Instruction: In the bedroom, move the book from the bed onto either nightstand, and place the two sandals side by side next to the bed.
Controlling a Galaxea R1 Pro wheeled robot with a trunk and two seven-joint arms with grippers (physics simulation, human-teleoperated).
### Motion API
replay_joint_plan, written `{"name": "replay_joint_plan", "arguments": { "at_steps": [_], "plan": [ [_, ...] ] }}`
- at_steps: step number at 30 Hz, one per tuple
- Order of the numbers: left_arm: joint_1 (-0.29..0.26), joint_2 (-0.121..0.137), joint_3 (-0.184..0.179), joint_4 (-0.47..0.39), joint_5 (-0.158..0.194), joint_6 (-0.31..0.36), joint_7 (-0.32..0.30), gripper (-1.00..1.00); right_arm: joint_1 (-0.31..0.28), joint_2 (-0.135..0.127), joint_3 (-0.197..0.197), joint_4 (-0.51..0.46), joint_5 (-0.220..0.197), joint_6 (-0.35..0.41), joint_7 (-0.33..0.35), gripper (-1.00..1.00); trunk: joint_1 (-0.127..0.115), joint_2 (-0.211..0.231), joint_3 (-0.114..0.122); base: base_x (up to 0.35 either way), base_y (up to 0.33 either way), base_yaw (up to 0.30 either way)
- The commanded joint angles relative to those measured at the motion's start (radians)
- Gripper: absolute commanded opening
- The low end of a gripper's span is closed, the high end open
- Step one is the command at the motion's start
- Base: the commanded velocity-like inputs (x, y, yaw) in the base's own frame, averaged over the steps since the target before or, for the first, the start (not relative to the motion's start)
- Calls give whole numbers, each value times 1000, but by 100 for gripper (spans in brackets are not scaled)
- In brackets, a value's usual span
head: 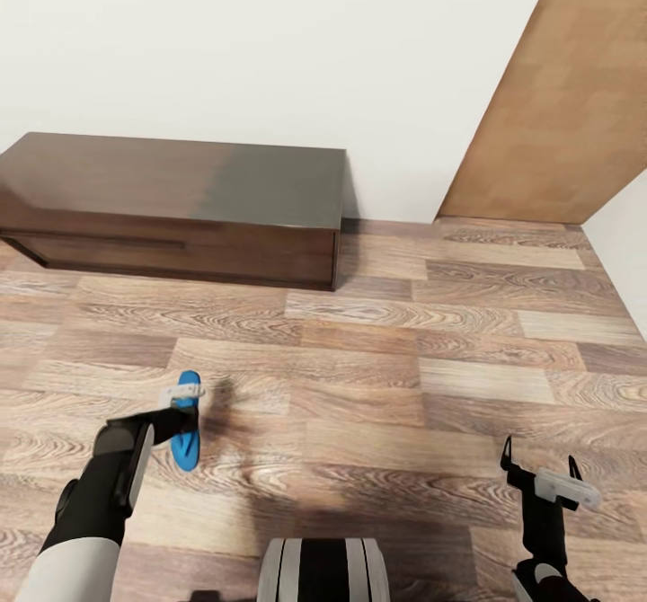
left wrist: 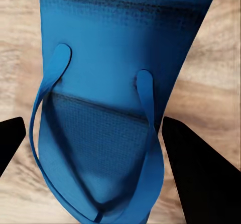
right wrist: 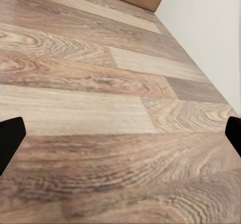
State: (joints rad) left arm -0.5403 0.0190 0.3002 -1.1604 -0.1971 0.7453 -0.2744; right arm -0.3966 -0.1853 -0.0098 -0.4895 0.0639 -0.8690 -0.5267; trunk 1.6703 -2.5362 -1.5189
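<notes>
Bright blue sandal (left wrist: 110,98), thong strap visible, is seen between the parted fingers of the left gripper (left wrist: 95,148); grip cannot be told.

- Wood-plank floor (head: 377,386) lies open between the robot and the back wall (head: 270,45).
- Long dark TV bench (head: 180,207) stands against that wall, blocking the far left.
- Blue sandal (head: 186,431) sits between the left gripper's (head: 182,396) spread fingers.
- Right gripper (head: 539,476) hangs over bare planks.
</notes>
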Motion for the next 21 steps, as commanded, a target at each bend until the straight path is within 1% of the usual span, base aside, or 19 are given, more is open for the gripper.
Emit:
{"name": "replay_joint_plan", "arguments": {
  "at_steps": [1,7,12,21],
  "plan": [
    [-1,0,3,0,-12,2,-14,-100,0,0,-1,0,7,-1,-6,100,-1,0,3,0,0,0],
    [-1,-1,9,24,-12,2,-25,-100,-1,0,-1,0,7,-2,-6,100,-3,1,27,0,0,0],
    [-1,-2,10,27,-12,2,-26,-100,-1,3,-1,-3,11,-9,-6,100,-6,3,46,0,0,0],
    [0,-2,10,28,-12,2,-26,-100,0,9,-2,2,4,-10,-7,100,-10,5,81,0,0,0]
  ]
}}
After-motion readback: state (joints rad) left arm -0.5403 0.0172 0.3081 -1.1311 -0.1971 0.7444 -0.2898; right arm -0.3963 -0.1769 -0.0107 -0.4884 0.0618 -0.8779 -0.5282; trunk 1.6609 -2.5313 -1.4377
